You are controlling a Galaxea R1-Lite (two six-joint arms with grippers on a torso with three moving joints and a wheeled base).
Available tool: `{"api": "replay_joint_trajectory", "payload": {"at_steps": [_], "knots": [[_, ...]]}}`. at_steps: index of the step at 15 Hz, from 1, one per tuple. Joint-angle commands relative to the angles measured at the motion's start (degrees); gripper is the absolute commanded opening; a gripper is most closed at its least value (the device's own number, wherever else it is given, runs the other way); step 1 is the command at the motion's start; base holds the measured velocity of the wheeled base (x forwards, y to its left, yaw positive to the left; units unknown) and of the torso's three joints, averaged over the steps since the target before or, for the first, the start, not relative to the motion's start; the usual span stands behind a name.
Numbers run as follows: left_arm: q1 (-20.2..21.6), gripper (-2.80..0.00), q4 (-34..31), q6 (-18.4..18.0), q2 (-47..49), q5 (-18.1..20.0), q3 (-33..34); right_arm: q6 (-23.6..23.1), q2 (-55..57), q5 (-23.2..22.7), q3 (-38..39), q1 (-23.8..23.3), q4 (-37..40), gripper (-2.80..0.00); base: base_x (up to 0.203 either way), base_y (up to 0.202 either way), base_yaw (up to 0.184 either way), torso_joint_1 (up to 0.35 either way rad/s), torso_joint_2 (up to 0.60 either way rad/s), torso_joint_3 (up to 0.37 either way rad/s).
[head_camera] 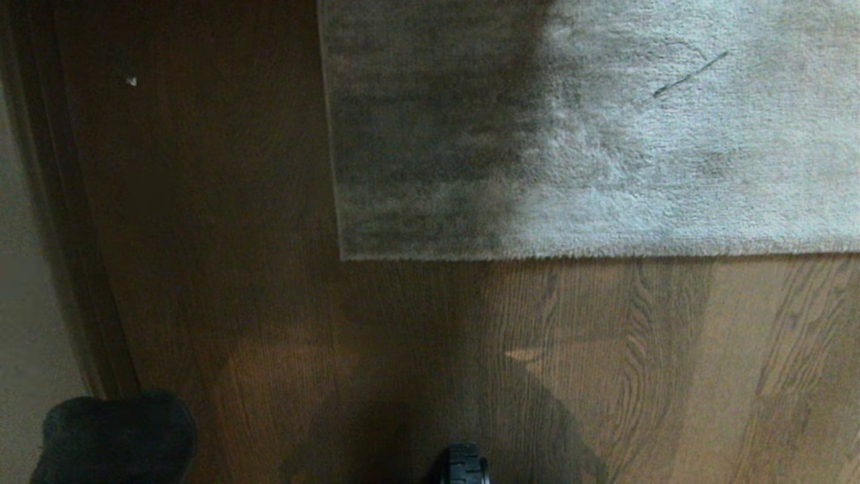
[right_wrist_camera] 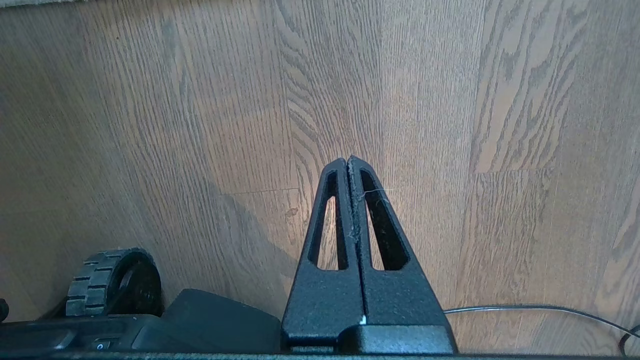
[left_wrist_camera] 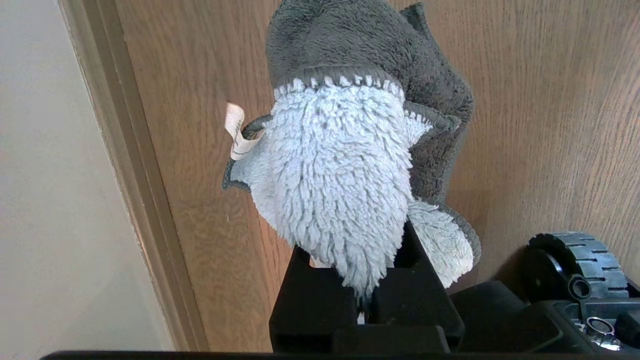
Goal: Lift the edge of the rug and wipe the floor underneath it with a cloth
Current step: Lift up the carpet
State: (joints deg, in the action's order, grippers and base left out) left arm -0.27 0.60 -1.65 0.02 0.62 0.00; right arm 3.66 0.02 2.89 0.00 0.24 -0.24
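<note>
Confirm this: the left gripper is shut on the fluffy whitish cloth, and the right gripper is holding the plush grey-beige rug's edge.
Not quite. In the right wrist view the right gripper is shut on nothing, above the brown wooden floor. The left gripper does hold the fluffy whitish cloth; the rug edge lies flat, untouched.

rug edge (head_camera: pixel 591 254) on floor (head_camera: pixel 470 349) | wall (head_camera: pixel 27 302) left

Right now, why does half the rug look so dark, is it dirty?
Head view: a broad shadow darkens the left part of the rug and runs on over the floor; the right part is brightly lit. Left wrist view: the cloth in the left hand is evenly lit. Right wrist view: a shadow crosses the boards.
</note>
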Motion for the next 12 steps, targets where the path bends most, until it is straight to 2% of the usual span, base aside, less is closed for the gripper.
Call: {"api": "replay_joint_trajectory", "payload": {"at_steps": [1, 12], "knots": [[0.0, -2.80, 0.0, 0.1, 0.0, 0.0, 0.0, 0.0, 0.0, 0.0, 0.0, 0.0, 0.0, -2.80, 0.000, 0.000, 0.000, 0.000, 0.00, 0.000], [0.0, -2.80, 0.0, 0.1, 0.0, 0.0, 0.0, 0.0, 0.0, 0.0, 0.0, 0.0, 0.0, -2.80, 0.000, 0.000, 0.000, 0.000, 0.00, 0.000]]}}
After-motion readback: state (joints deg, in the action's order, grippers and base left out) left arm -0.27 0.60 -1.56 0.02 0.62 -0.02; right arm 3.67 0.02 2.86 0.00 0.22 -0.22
